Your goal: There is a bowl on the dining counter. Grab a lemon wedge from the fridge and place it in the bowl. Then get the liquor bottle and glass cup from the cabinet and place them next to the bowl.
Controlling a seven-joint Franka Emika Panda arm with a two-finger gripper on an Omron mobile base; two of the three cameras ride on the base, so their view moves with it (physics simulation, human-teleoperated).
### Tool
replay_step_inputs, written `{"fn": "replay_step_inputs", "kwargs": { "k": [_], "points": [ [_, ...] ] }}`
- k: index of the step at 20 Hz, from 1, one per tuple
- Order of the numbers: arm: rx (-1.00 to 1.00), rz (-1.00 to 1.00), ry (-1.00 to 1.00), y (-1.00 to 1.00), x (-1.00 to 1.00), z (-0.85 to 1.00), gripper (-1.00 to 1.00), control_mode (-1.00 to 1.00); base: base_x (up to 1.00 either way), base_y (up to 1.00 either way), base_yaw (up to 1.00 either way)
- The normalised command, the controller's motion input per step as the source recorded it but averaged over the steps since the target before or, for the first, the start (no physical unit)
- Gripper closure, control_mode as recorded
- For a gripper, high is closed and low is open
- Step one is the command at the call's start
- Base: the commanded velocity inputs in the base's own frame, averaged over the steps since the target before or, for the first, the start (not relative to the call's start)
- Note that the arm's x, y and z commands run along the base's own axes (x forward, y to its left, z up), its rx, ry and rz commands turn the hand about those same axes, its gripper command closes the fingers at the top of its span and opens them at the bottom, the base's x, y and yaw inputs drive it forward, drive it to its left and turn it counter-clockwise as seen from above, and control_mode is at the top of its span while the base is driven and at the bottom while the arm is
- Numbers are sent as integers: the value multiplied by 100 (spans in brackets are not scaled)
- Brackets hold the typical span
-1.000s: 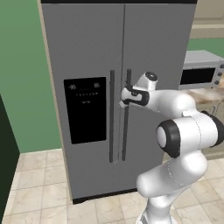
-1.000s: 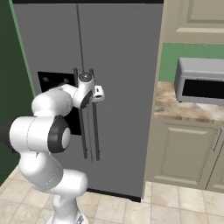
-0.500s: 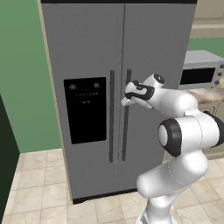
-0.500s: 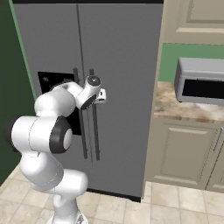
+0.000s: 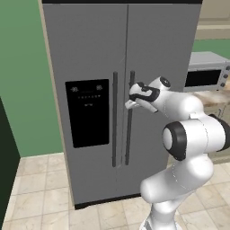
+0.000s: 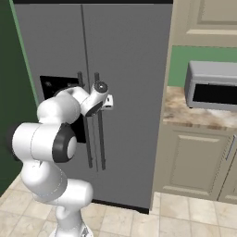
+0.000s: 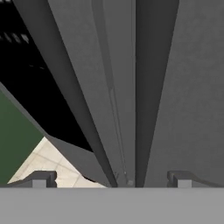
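The fridge [image 5: 94, 90] stands closed in front of the robot, both grey doors shut, with the two long vertical handles side by side at the middle seam. The gripper [image 5: 130, 99] is up against the right handle [image 5: 130, 117], in its upper part, and its jaws stand wide apart and hold nothing.

In the hand view the two fingertips [image 7: 40, 178] rise far from each other at the bottom, and the right handle [image 7: 142, 87] runs as a dark bar from the bottom to the top between them, closer to the right tip. The left handle [image 7: 65, 87] also passes between the tips, more to the left.

So the long axis of the handle is vertical and lies across the line from one fingertip to the other, which I judge suitable for closing on it. The handle is just ahead of the fingers; whether they already reach around it, I cannot tell. The lemon wedge is presumably behind these doors.
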Motion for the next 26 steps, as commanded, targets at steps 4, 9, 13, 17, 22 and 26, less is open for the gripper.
{"fn": "replay_step_inputs", "kwargs": {
  "k": [4, 9, 13, 17, 22, 26],
  "points": [
    [-1, -3, -3, 2, 0, -2, -100, -100, 0, 0, 0],
    [-1, -7, -2, 4, 0, -5, -100, -100, 0, 0, 0],
    [0, -7, -2, 2, 3, -4, -100, -100, 0, 0, 0],
    [0, -4, 0, 1, 6, 0, -100, -100, 0, 0, 0],
    [0, -1, 0, 0, 4, -1, -100, -100, 0, 0, 0],
    [0, 0, 0, 0, 10, -9, -100, -100, 0, 0, 0]
  ]
}}
